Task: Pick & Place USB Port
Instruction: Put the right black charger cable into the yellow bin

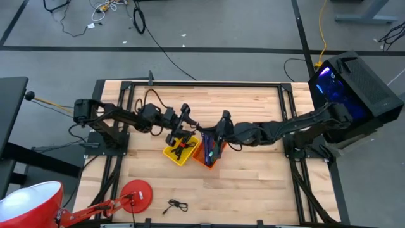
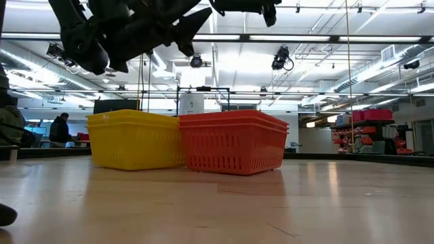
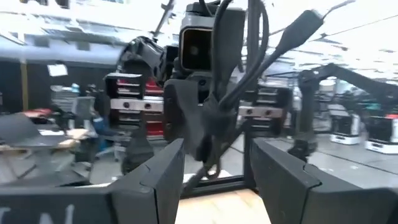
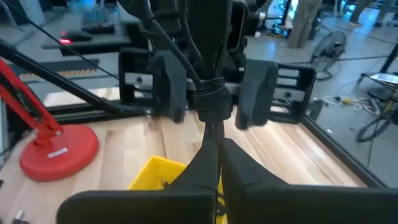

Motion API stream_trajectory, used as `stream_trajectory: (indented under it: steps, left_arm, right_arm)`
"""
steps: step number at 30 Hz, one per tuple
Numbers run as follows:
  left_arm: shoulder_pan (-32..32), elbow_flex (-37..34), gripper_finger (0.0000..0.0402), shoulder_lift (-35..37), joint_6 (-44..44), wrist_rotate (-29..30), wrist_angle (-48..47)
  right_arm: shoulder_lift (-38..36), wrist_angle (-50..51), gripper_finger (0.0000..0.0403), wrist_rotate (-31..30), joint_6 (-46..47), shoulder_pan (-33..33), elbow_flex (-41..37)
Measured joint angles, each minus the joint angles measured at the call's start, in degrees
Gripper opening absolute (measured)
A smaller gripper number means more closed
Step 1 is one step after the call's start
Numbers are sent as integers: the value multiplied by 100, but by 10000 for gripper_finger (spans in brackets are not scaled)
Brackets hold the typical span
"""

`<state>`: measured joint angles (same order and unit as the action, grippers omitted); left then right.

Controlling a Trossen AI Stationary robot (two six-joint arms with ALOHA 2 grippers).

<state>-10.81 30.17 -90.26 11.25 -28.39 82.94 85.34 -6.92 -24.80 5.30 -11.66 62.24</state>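
A yellow basket (image 1: 172,154) (image 2: 135,139) and an orange basket (image 1: 204,158) (image 2: 234,142) stand side by side on their bases mid-table. Dark and red small parts lie in the yellow one, and something blue-purple lies in the orange one. My left gripper (image 1: 179,133) (image 3: 217,168) hovers above the yellow basket, open, facing the right arm. My right gripper (image 1: 213,142) (image 4: 216,146) hovers above the orange basket, shut. Just beyond its tips a dark banded strand (image 4: 211,99) shows. A small black cable (image 1: 175,206) lies loose near the table's near edge. My right gripper is shut with its fingertips (image 4: 205,155) meeting right below the dark banded strand (image 4: 212,121). I cannot tell whether it holds that strand or whether the strand belongs to the left arm behind it.
A red lamp base (image 1: 136,193) (image 4: 59,149) sits at the near left, with its red arm running off the near-left corner. A black metal frame (image 1: 202,84) borders the table. A lit computer case (image 1: 354,88) stands off the right side. Bare wood lies near and right of the baskets.
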Motion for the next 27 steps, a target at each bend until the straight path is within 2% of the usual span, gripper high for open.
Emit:
stream_trajectory:
  steps: [10,17,20,24,27]
  left_arm:
    - [244,0,188,0,-655,876,37]
    - [245,161,177,0,-720,878,6]
    - [248,300,136,0,-717,741,-101]
    - [248,376,35,0,-777,721,-300]
    - [246,376,32,0,-727,766,-351]
  right_arm:
    - [169,-158,0,140,-7,50,2]
    - [247,-230,0,198,-20,81,0]
    - [260,-317,0,389,-22,109,0]
    - [271,-265,0,384,-24,130,0]
    - [271,-248,0,380,-26,131,-2]
